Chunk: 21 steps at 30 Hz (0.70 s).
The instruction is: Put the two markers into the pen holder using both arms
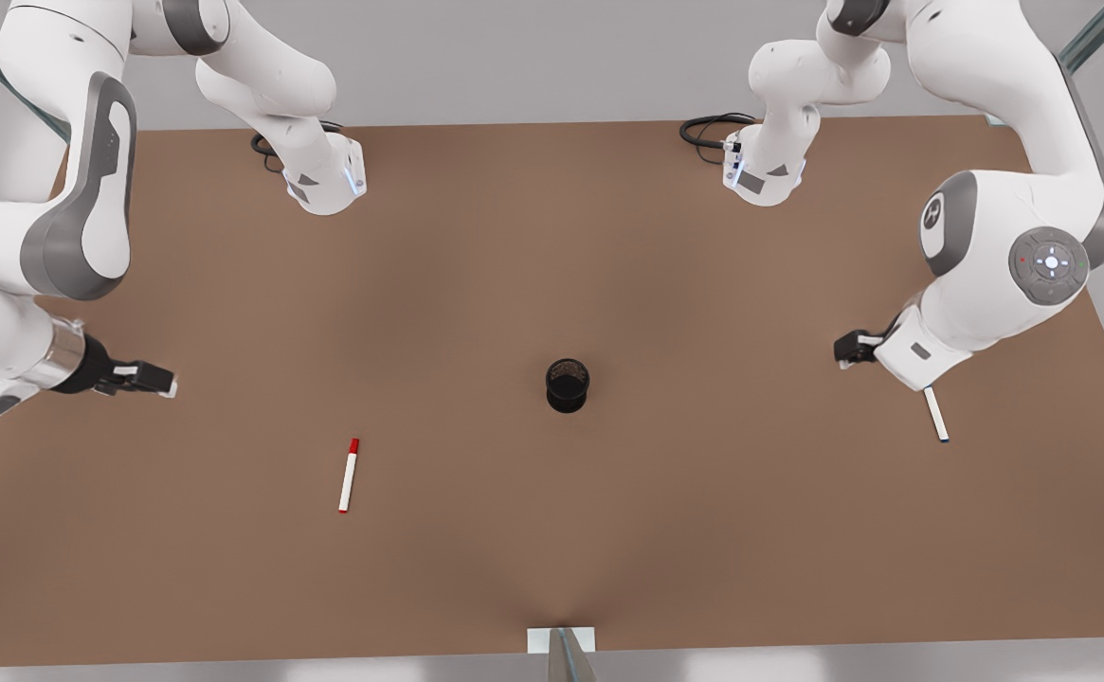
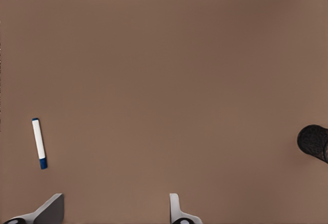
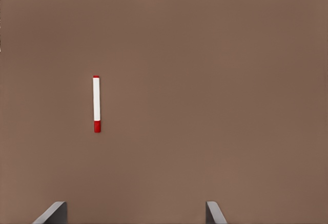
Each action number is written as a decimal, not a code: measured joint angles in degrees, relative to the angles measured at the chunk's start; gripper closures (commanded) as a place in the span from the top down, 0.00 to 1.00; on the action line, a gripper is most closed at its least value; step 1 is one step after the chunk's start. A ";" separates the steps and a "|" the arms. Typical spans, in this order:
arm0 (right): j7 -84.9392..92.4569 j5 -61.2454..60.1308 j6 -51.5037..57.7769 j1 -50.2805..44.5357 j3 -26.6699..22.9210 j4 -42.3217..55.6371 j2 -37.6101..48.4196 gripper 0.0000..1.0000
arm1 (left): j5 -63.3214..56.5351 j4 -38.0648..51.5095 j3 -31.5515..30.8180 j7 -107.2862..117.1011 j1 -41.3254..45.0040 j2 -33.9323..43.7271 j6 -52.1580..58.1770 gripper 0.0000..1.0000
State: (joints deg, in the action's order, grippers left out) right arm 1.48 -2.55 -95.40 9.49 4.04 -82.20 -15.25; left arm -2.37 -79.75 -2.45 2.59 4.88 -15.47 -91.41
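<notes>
The brown table (image 1: 552, 237) carries the black mesh pen holder (image 1: 568, 385), standing upright near the middle, with nothing seen sticking out of it. The red-capped marker (image 1: 350, 475) lies flat on the table toward the front view's left, well apart from the holder, its red cap pointing away from the front edge. The blue-capped marker (image 1: 935, 414) lies flat toward the front view's right, partly hidden under the white arm there. The left gripper (image 1: 845, 352) belongs to the arm at the front view's right: its wrist view shows the blue-capped marker (image 2: 39, 143) on bare table and the pen holder (image 2: 313, 142) at the frame's edge, with the two fingertips (image 2: 177, 208) spread wide and holding nothing. The right gripper (image 1: 155, 379) sits at the front view's left, above the table and well apart from the red-capped marker; its wrist view shows that marker (image 3: 96, 104) lying alone, with the fingertips (image 3: 214, 212) likewise spread apart and empty. No writing or brand can be read on the markers or the holder; the arm at the front view's right bears a round grey emblem on its joint cover, too small to read.
</notes>
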 measured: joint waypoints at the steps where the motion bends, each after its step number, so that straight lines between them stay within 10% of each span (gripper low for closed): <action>1: 0.05 0.00 -0.66 0.00 0.00 0.00 -0.01 1.00 | -0.12 0.00 0.00 0.02 -0.03 -0.05 -0.76 1.00; 21: 1.47 2.81 -3.27 2.76 0.81 2.74 -5.63 1.00 | 3.53 -12.96 1.14 -4.88 -19.02 -19.20 -31.35 1.00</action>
State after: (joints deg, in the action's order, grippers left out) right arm 2.95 0.26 -98.66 12.26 4.85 -79.47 -20.87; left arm 1.16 -92.70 -1.31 -2.29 -14.14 -34.67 -122.76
